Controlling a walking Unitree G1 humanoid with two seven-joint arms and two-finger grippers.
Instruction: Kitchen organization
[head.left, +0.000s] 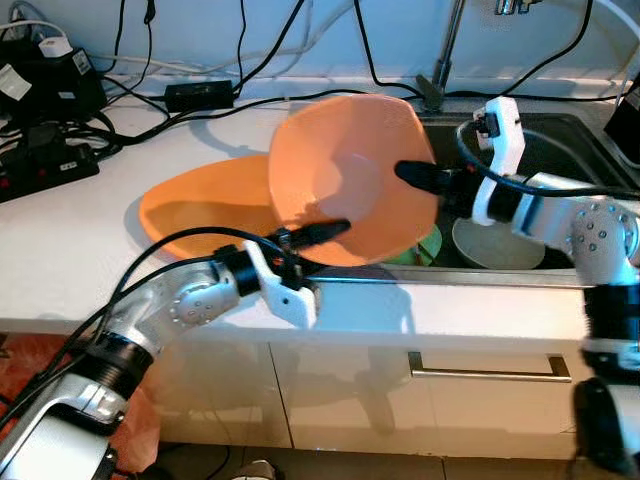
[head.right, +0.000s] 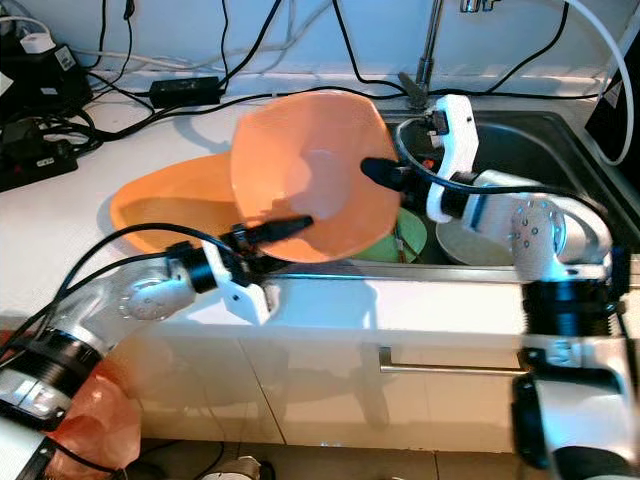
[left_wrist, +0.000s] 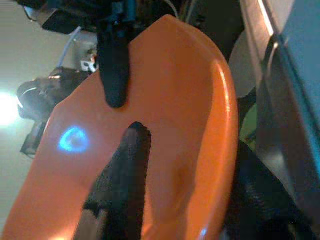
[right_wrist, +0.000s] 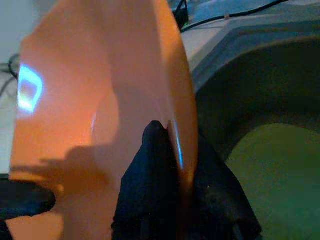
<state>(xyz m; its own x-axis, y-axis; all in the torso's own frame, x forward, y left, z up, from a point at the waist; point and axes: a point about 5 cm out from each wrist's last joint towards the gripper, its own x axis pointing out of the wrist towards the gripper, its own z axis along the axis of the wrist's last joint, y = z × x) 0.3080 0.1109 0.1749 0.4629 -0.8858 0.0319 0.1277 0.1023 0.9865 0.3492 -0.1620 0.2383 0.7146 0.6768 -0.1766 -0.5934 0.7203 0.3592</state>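
black fingers of both grippers pinch opposite edges of an orange bowl (head.left: 345, 175), which hangs tilted on edge in the air over the front lip of the worktop (head.left: 60, 270), where it meets the sink (head.left: 560, 135). the right gripper (head.left: 420, 178) is clamped on the rim nearest the sink: the right wrist view shows one finger pressed against the inner face and the other behind the rim, with the orange wall sandwiched between them. the left gripper (head.left: 322, 232) bites the lower near edge, one finger (left_wrist: 122, 185) lying flat on the inside of the bowl; its partner shows past the rim behind the wall, so the grip is seen closed on the bowl.

two holds on one bowl suggest a handover, or a shared carry, as it travels from the sink toward the worktop, the steep tilt likely letting water run off and keeping the rim reachable for thin fingers. a second orange bowl (head.left: 200, 210) lies on the worktop just behind and to the left, a likely spot for stacking. down in the sink sit a green dish (right_wrist: 280, 180) and a pale bowl (head.left: 495, 245), not yet handled. cables and a power strip (head.left: 45, 165) crowd the rear left of the worktop near the wall, well apart from the bowls. the tap stem (head.left: 440, 60) rises behind the sink.
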